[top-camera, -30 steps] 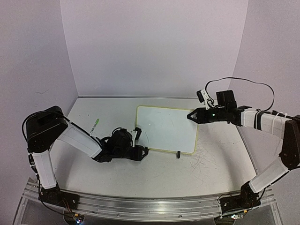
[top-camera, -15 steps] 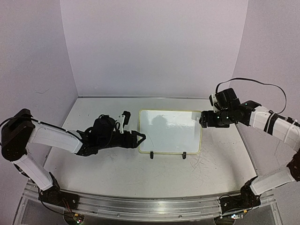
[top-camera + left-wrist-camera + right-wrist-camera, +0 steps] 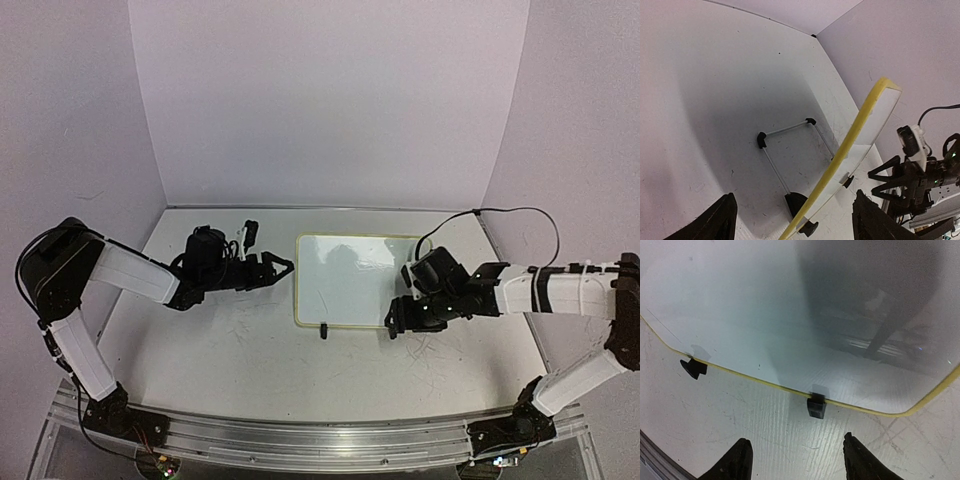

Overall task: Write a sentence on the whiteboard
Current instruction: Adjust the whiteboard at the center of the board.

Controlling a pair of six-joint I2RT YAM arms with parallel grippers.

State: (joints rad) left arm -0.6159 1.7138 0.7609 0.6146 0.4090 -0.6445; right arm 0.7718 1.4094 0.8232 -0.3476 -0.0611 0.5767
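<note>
- At the middle of the counter (image 3: pixel 250 350): the whiteboard (image 3: pixel 355 280), leaning back on a thin silver-grey wire stand (image 3: pixel 761 140), pale yellow-green rim all round.
- On the board's face, only dim grey reflections.
- Left gripper (image 3: pixel 283 270) just left of the board's left edge, pointing right at it, jaws spread wide, nothing held.
- Right gripper (image 3: pixel 397 318) low by the board's near right corner, jaws wide apart, nothing between them, just short of the rim.
- 2 black stand clips (image 3: pixel 816 407) hooked over the near rim, resting on the scuffed counter.
- Thin black cable (image 3: pixel 500 212) looping over the right arm, beyond the board's far right corner.
</note>
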